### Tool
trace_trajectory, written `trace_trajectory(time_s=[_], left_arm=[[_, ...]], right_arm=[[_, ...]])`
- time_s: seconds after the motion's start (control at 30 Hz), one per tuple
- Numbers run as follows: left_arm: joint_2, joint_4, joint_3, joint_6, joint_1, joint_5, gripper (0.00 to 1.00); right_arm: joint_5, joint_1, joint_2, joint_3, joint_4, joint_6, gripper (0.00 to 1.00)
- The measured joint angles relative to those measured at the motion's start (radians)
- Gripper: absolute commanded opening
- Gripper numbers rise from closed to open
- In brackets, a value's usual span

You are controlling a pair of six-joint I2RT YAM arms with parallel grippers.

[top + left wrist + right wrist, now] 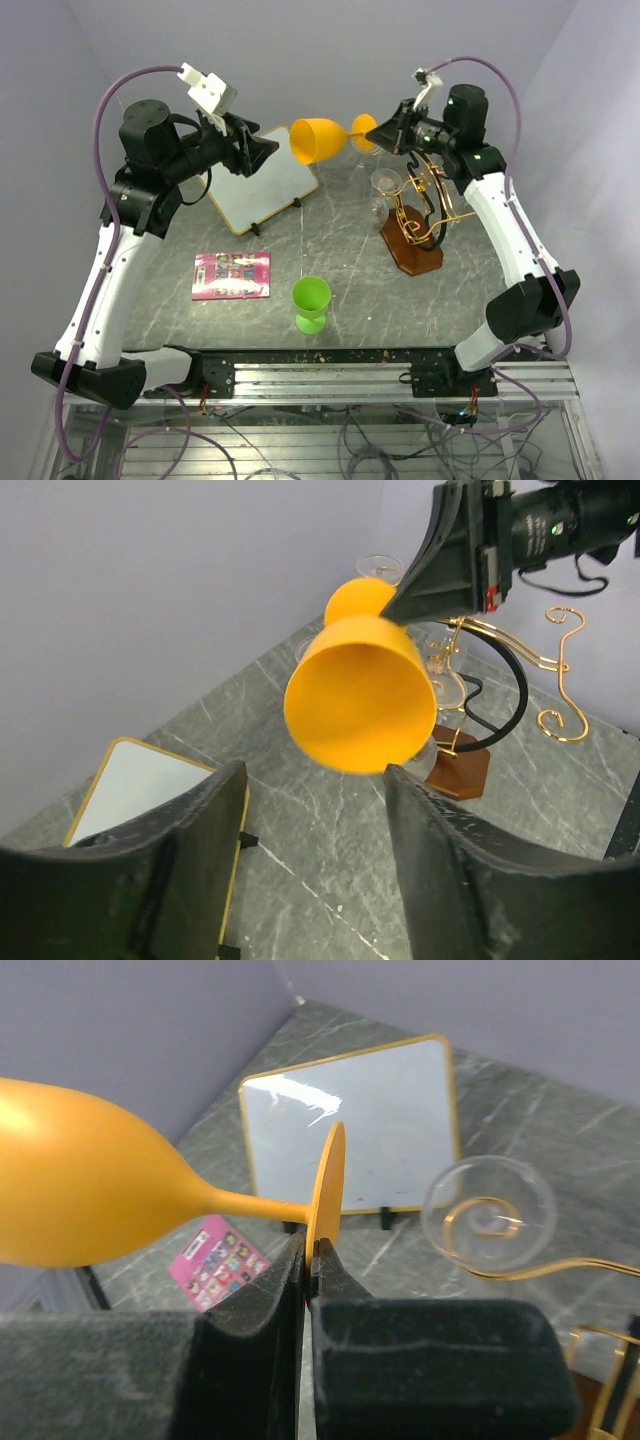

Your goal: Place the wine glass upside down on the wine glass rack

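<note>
An orange wine glass (pixel 320 139) is held sideways in the air, bowl to the left. My right gripper (pixel 388 130) is shut on the edge of its round foot (pixel 326 1185). In the left wrist view its open mouth (pixel 358 695) faces the camera. My left gripper (pixel 262 152) is open and empty, just left of the bowl and apart from it. The wine glass rack (pixel 422 215), gold wire arms on a reddish-brown base (pixel 410 252), stands right of centre, below my right gripper. A clear glass (pixel 385 183) hangs upside down on it.
A small whiteboard (pixel 262 180) with a gold frame leans at the back left. A pink card (pixel 232 274) lies flat on the grey marble table. A green cup (pixel 311 303) stands near the front middle. Walls close in behind and at both sides.
</note>
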Motion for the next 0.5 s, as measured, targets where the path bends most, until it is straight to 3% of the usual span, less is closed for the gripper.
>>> trace_trajectory(time_s=[0.3,0.5], left_arm=[[-0.080,-0.082,-0.017,0.087,0.014,-0.040,0.96],[-0.089,-0.115,-0.034,0.101,0.034,-0.129,0.98]], right_arm=[[0.076,-0.108,-0.124,0.086,-0.110,-0.207,0.00],[0.196,-0.179,-0.228,0.151,-0.204,-0.399,0.00]])
